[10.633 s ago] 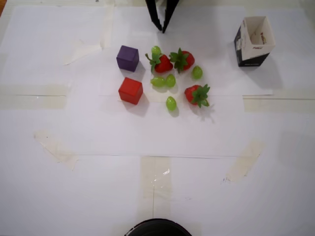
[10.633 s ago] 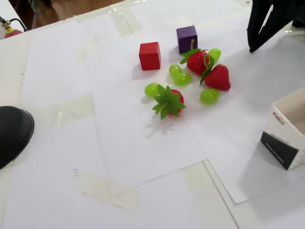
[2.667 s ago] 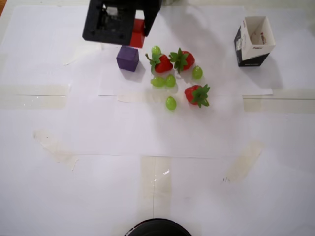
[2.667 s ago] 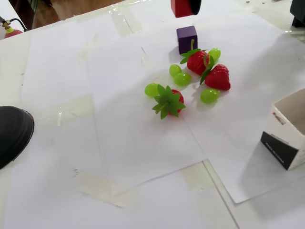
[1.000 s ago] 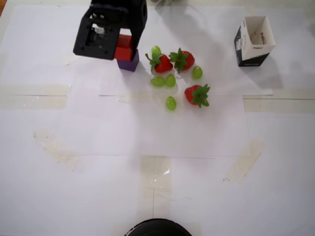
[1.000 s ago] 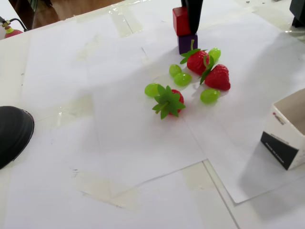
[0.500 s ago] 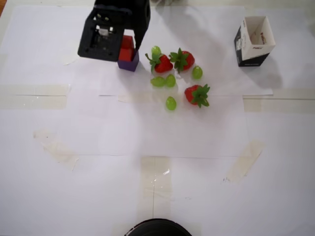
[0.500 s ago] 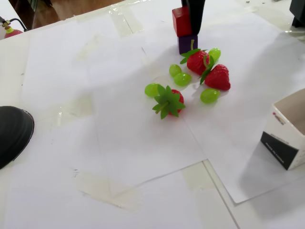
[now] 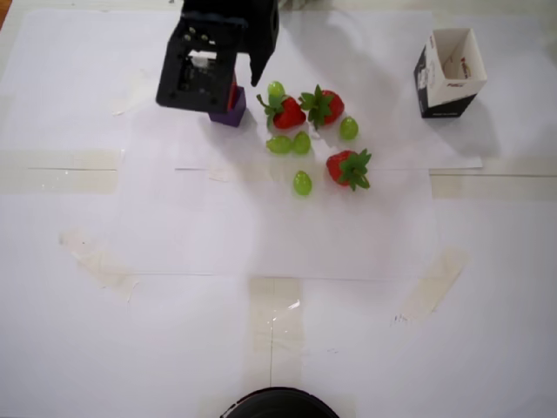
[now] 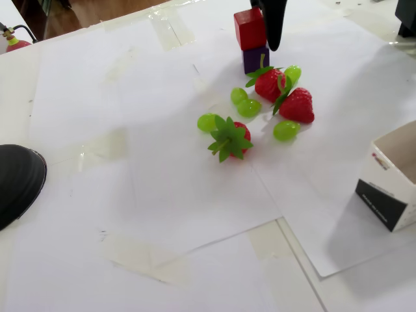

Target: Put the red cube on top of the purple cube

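Note:
The red cube (image 10: pixel 249 28) rests on top of the purple cube (image 10: pixel 255 58) at the far side of the paper-covered table, sitting slightly askew. In the overhead view only a red sliver of the red cube (image 9: pixel 233 94) and a corner of the purple cube (image 9: pixel 234 115) show under the black gripper (image 9: pixel 224 89). One black finger (image 10: pixel 273 27) hangs just to the right of the red cube, apart from it. The other finger is hidden. The gripper looks open, with nothing held.
Three strawberries (image 9: pixel 287 111) (image 9: pixel 324 106) (image 9: pixel 350 167) and several green grapes (image 9: pixel 289 144) lie just right of the stack. An open black-and-white carton (image 9: pixel 448 71) stands at the far right. A black round object (image 9: pixel 278 405) sits at the near edge.
The gripper has let go of the red cube and shifted right in the overhead view. The red cube stays on the purple cube, which is where it was set a second ago.

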